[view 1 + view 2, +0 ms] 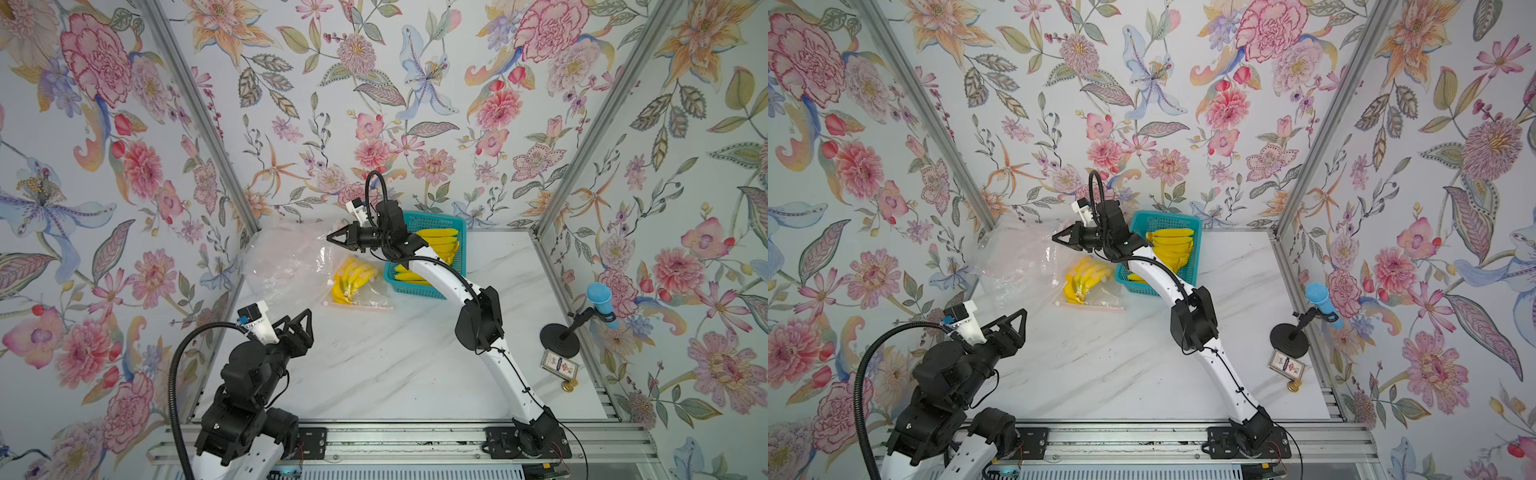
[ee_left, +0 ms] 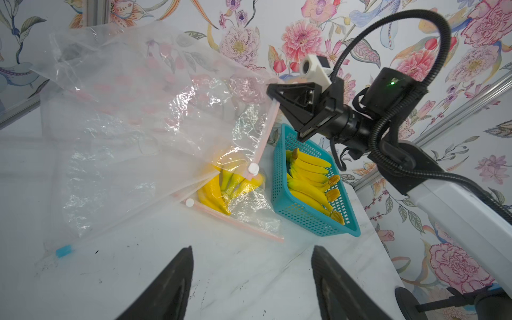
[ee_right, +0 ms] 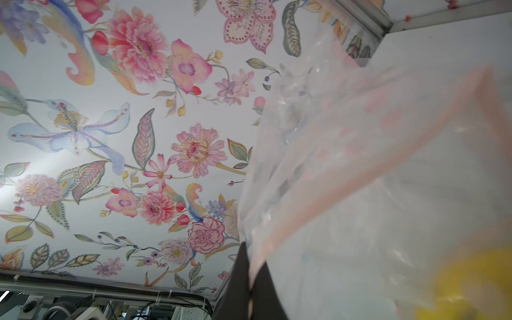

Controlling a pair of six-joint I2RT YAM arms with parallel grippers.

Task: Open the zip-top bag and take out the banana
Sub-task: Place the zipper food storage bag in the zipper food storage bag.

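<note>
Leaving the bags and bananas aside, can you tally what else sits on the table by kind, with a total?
basket: 1
microphone on its stand: 1
card box: 1
small gold piece: 1
Total: 4

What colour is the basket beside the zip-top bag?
Teal, a blue-green; the basket shows best in the left wrist view.
</note>
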